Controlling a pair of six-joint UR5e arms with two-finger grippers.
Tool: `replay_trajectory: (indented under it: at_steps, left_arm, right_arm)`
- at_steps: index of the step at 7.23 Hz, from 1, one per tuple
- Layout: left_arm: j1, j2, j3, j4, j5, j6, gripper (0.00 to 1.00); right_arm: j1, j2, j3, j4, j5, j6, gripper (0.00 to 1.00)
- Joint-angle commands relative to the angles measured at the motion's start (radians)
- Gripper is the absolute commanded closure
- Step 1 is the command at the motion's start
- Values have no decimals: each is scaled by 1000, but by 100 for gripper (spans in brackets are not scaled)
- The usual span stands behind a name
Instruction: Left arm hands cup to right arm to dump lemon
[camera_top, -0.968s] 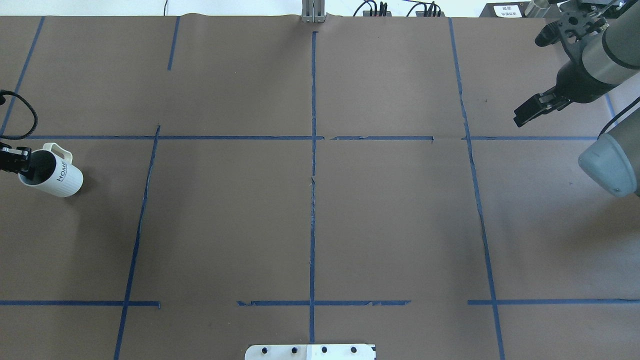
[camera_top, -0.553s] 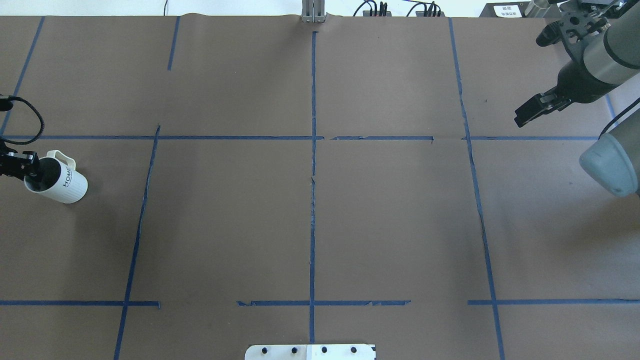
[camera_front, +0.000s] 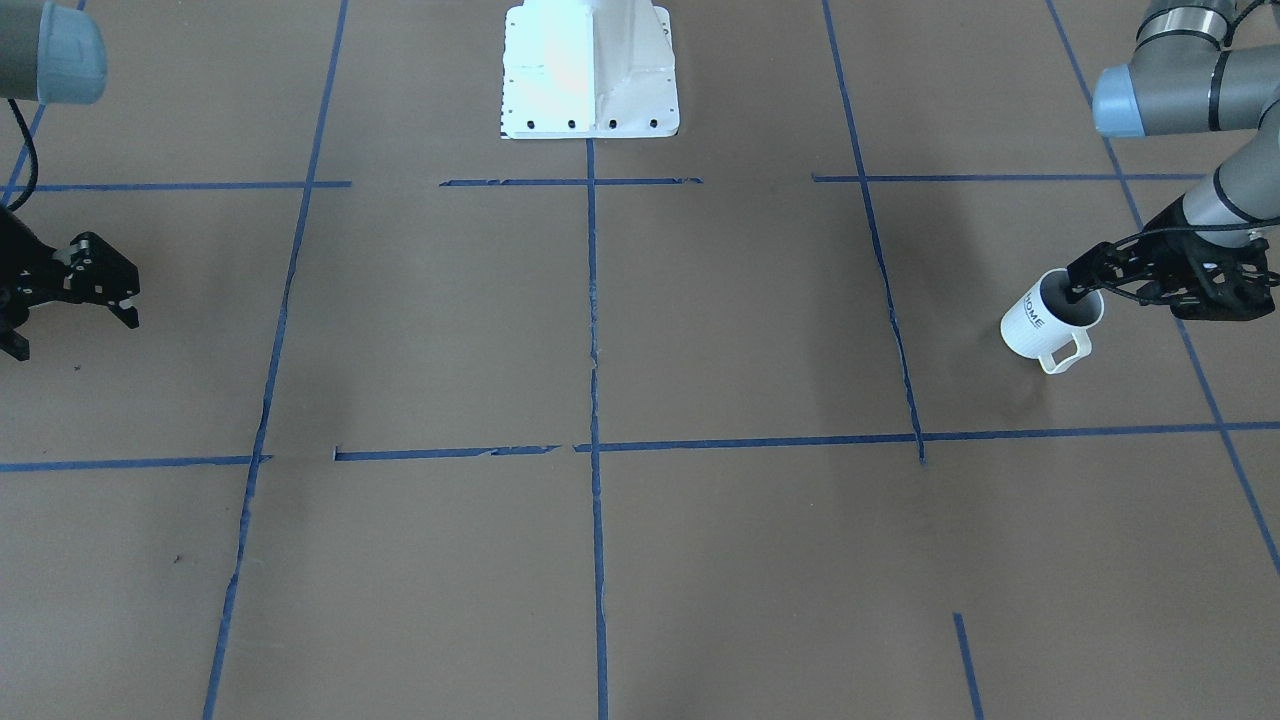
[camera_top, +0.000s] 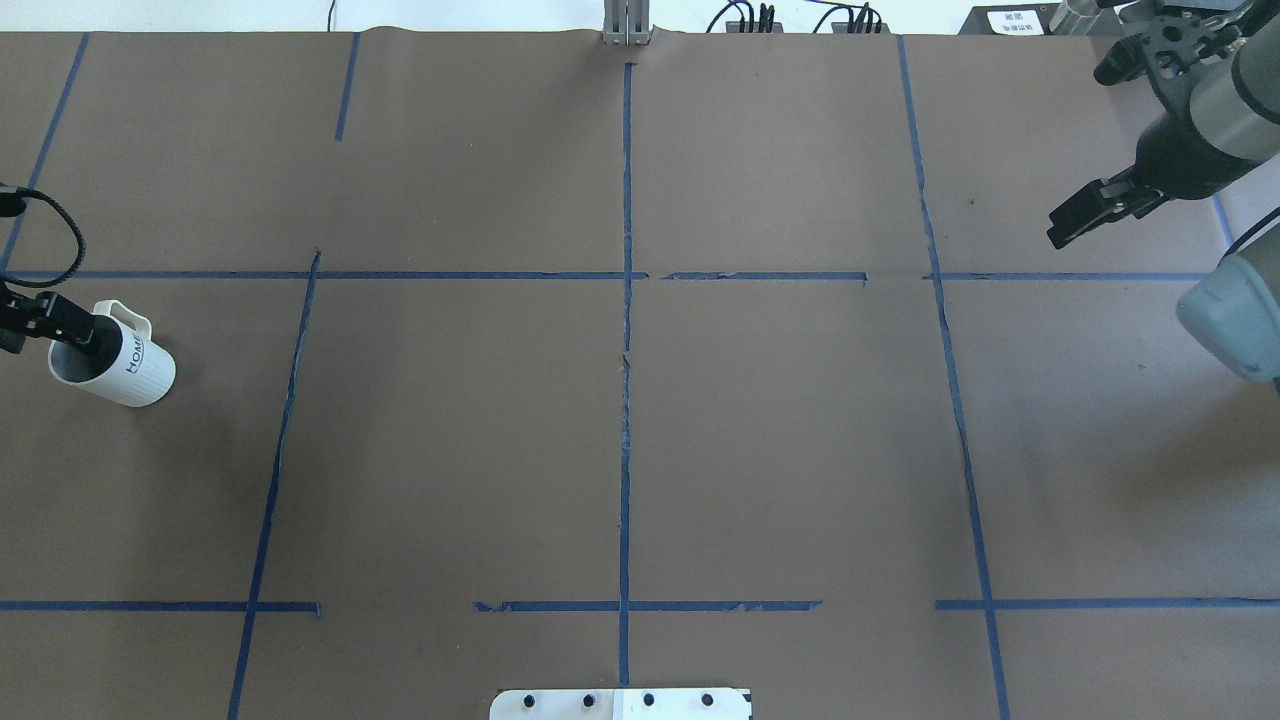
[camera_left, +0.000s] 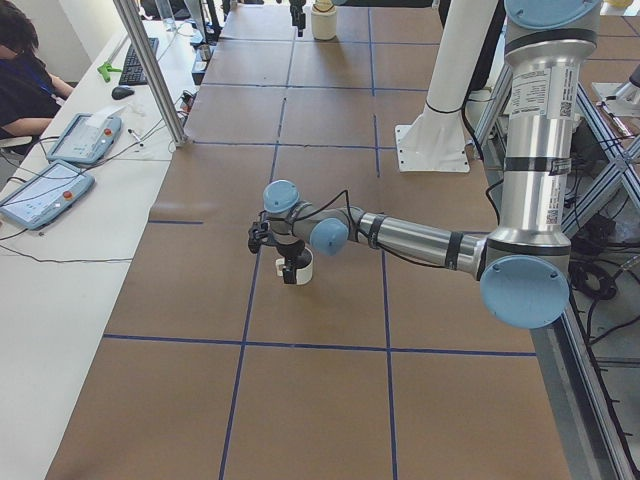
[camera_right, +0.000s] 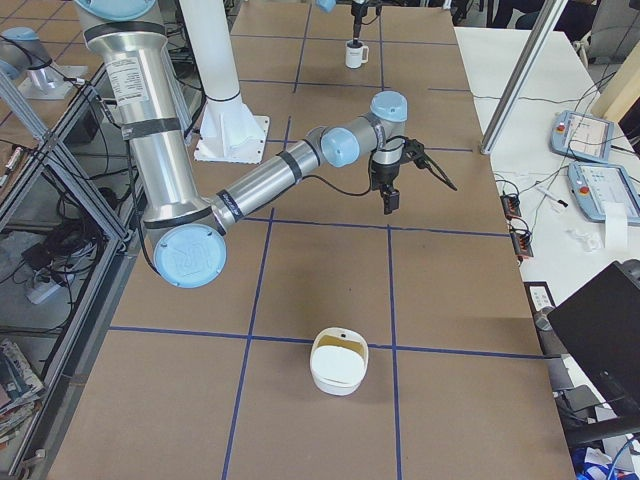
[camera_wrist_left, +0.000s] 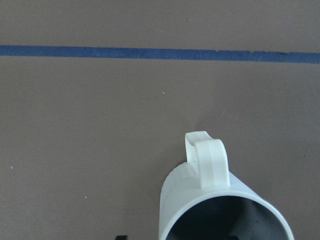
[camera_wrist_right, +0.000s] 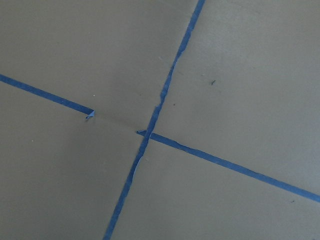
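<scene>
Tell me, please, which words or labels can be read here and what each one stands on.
"HOME": dark lettering on the side of the white mug.
White sign, top right of the overhead view: too small to read.
Stickers on the left arm: too small to read.

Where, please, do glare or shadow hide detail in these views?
Exterior front-facing: glare bleaches the robot base white. Left wrist-mounted: the cup is shadowed inside, so its contents cannot be made out. Overhead exterior: even light, soft shadows.
</scene>
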Motion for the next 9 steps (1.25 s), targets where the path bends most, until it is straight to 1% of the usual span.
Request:
replay_trajectory:
  at_steps: [1,2,3,4,5,6,7,8,9]
  left_arm:
    - [-162,-1,-5,157,-2,309,0]
    - [-242,-2,-22,260,-3,441,0]
    - [-299,5,-63,375,-5,532,0]
    - [-385,12,-88,482,-6,631,0]
    - [-446,21,-92,503,-8,673,0]
    - [-474,65,-105,491,-8,674,0]
    - [-474,76,-125,493,-9,674,0]
    - [-474,84,-131,491,-9,672,0]
    - [-474,85,-131,491,-9,674,0]
  right_arm:
    - [131,-61,-2,-86,52,-245,0]
    - [204,-62,-2,-178,52,-377,0]
    - [267,-87,-2,-239,61,-477,0]
    - [315,-158,-4,-234,128,-502,0]
    - [346,-208,-5,-231,157,-487,0]
    - [349,-249,-5,-229,151,-458,0]
    - [348,-254,-1,-226,138,-379,0]
    - [348,-254,1,-225,101,-357,0]
    - [348,-254,1,-225,96,-360,0]
